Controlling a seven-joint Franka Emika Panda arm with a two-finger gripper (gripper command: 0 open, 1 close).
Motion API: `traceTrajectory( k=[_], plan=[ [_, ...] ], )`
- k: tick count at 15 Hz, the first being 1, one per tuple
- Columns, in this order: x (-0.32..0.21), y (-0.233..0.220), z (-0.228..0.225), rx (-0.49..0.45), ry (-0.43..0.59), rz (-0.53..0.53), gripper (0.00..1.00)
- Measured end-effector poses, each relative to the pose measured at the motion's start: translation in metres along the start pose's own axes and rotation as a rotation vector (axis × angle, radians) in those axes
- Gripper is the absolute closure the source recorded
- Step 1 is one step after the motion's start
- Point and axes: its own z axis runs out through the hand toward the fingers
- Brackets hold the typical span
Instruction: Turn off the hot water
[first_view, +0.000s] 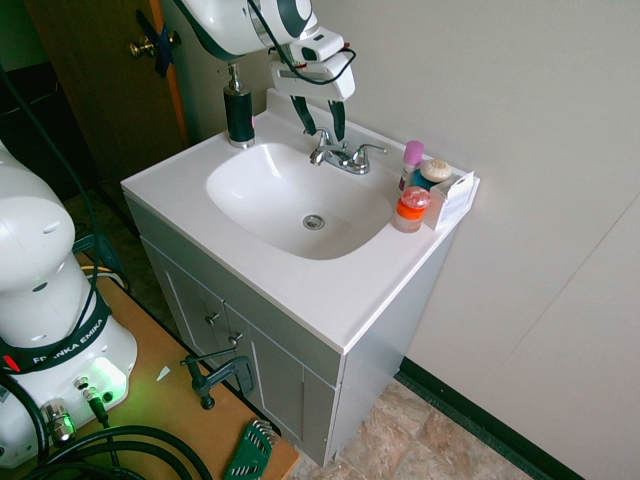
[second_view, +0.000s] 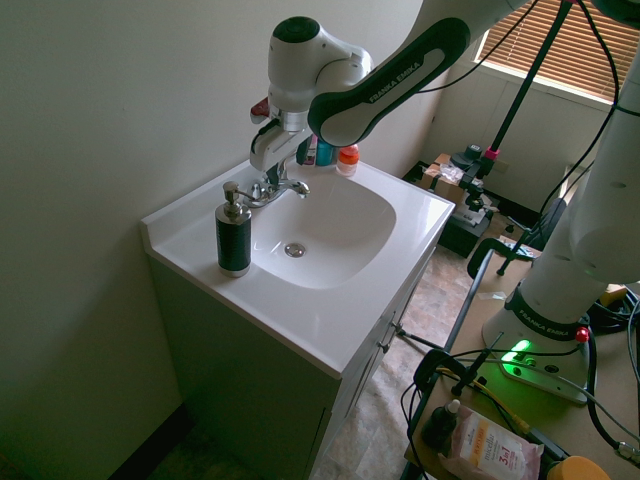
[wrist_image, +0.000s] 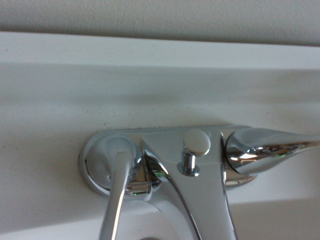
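The chrome two-lever tap (first_view: 343, 157) stands at the back of the white sink (first_view: 300, 200). No stream of hot water shows. Its left lever (first_view: 320, 150) (wrist_image: 116, 190) points forward toward the basin, while the right lever (wrist_image: 270, 147) points sideways. Between them lie the short spout (wrist_image: 200, 210) and a small pull knob (wrist_image: 196, 142). My gripper (first_view: 322, 130) hangs open right above the left lever, one finger on each side of it, with nothing held. From the other side the gripper (second_view: 270, 168) hovers over the tap (second_view: 282, 187).
A black soap dispenser (first_view: 238, 108) (second_view: 234, 235) stands left of the tap, near the gripper. Several small bottles and a white box (first_view: 425, 190) crowd the counter's right corner. The wall rises just behind the tap. The drain (first_view: 314, 221) sits mid-basin.
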Motion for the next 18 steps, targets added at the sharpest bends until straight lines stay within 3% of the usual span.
traceTrajectory(
  k=[11, 14, 18],
  plan=[
    [-0.004, -0.048, 0.018, 0.033, -0.015, -0.02, 0.0],
    [-0.009, -0.024, 0.004, 0.045, -0.05, -0.01, 0.0],
    [-0.03, 0.046, -0.027, 0.047, -0.141, -0.036, 0.0]
  ],
)
